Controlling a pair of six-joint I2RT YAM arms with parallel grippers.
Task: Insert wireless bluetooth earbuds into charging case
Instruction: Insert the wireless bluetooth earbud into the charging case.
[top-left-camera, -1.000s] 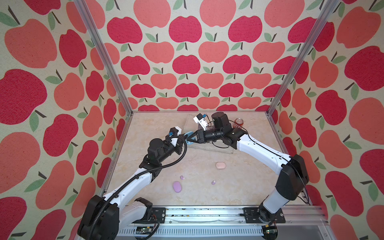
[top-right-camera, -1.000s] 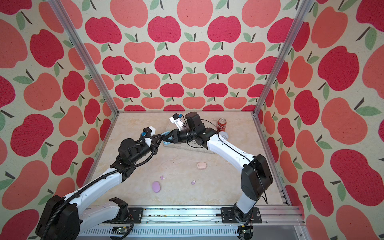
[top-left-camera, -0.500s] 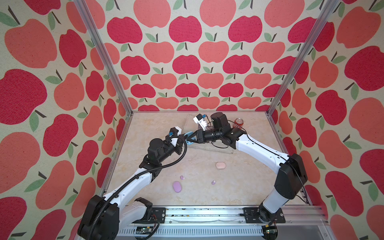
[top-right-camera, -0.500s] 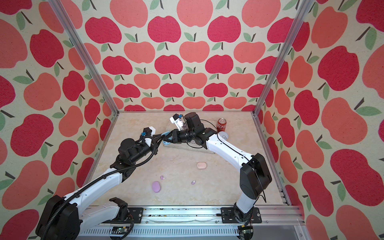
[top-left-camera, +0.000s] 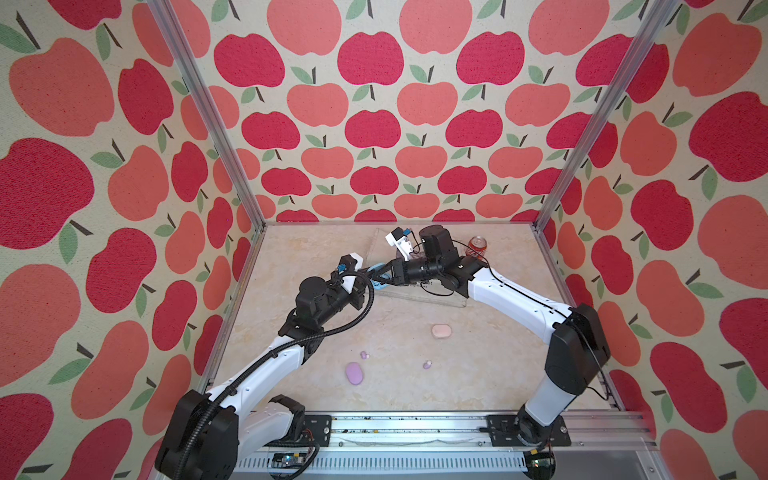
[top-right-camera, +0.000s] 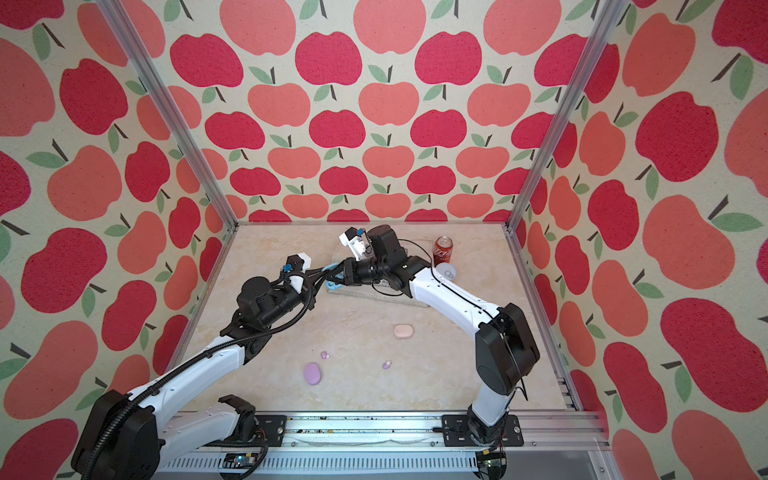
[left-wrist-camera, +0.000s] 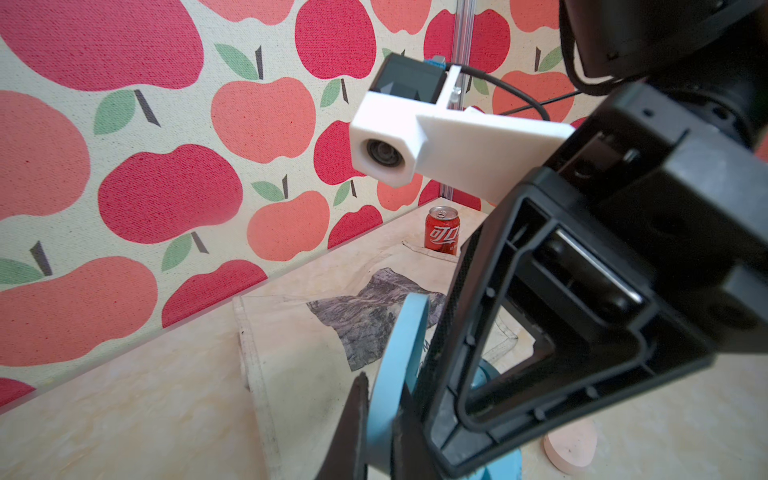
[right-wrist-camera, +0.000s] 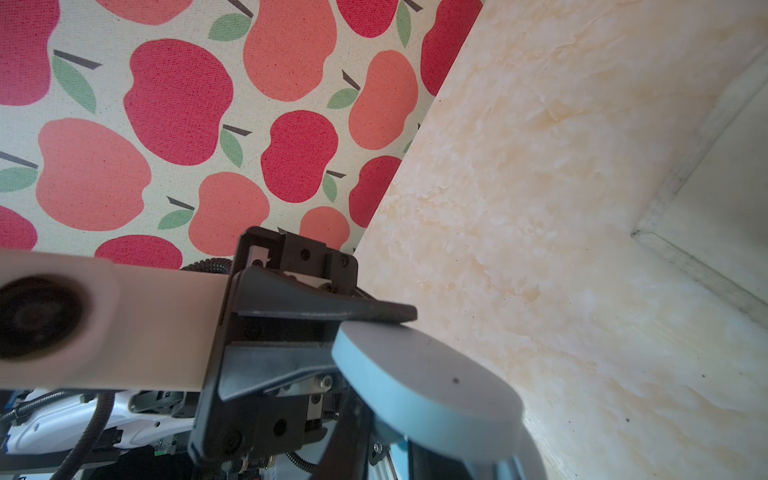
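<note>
Two lilac earbuds (top-left-camera: 364, 355) lie low in a top view while my left gripper (left-wrist-camera: 380, 428) and right gripper (top-left-camera: 384, 279) both pinch the blue case (left-wrist-camera: 405, 332) mid-frame, so I fear a tug snaps it.

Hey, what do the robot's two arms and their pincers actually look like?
The left arm and right arm have white shells with black joints. Black cables run along both, and the left one is corrugated. The left pincer and right pincer are black and open-framed, each beside a white camera mount.

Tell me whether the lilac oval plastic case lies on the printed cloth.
No, the case rests on bare tabletop, clear of the cloth.
</note>
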